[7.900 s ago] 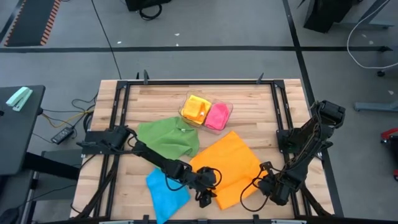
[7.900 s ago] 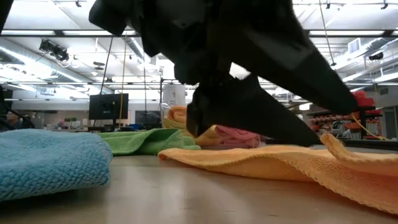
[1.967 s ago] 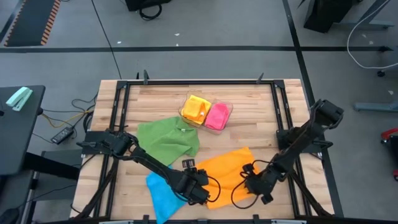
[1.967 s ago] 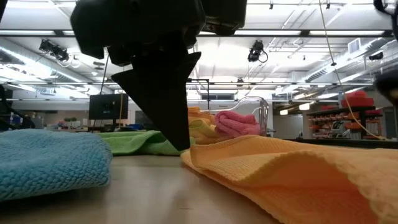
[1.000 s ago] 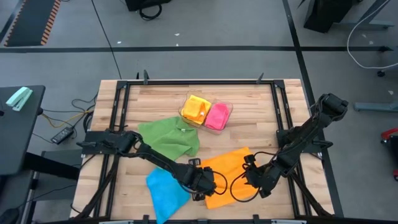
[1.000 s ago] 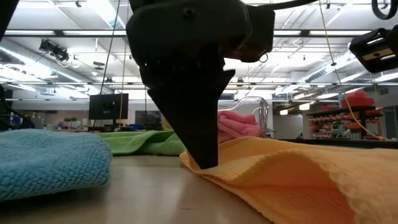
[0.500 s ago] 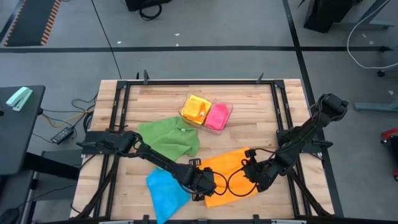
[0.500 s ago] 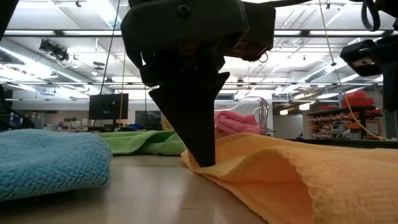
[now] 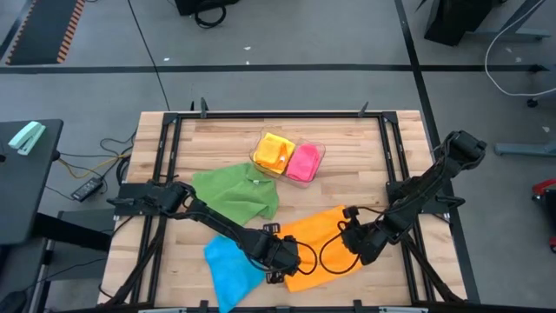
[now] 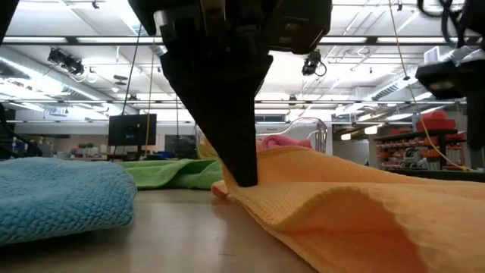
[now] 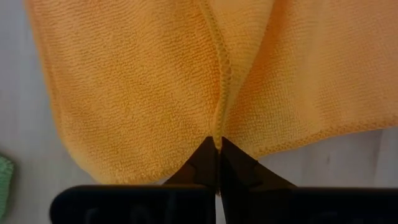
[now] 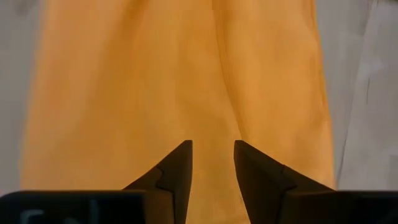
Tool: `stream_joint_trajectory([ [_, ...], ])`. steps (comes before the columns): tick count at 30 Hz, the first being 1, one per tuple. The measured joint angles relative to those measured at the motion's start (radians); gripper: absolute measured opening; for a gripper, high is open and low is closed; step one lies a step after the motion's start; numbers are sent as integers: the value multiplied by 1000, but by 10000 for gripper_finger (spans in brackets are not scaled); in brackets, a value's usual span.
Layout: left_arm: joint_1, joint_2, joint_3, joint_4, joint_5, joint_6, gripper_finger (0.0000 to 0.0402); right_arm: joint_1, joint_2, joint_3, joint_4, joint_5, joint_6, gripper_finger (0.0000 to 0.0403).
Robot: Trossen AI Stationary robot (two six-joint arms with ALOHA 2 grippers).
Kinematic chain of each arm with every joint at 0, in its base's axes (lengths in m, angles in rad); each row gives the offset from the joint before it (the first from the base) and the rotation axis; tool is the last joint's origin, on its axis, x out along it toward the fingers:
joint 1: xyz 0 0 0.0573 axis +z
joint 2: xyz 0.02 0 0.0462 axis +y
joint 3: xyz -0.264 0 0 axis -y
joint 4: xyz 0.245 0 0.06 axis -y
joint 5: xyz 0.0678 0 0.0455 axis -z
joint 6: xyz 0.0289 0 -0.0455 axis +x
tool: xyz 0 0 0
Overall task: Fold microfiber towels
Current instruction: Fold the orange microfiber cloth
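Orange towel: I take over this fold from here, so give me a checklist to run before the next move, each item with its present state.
1. Left gripper shut on the orange towel's hemmed edge: ok.
2. Right gripper holding the towel: not ok; its fingers stand apart over the cloth, gripping nothing.
3. Towel folded over: ok, a doubled layer shows in the left wrist view.
4. Towel lying flat: not ok; it bulges in the low view.
5. Blue towel apart from the orange one: ok, bare table shows between them in the low view.

arms: two, dark, jointed | cables: black loops | jaws: black, tapered
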Motion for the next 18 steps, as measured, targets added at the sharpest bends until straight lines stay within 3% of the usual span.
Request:
stream_joint_trajectory([
  [7, 0, 0, 0, 3, 7, 0, 26, -136, 0, -66, 11, -20, -34, 127],
  [13, 0, 0, 0, 4, 7, 0, 35, -275, 0, -69, 42, -247, -78, 154],
  [18, 0, 0, 0, 3, 7, 0, 21, -308, 0, -99, 45, -318, -108, 159],
])
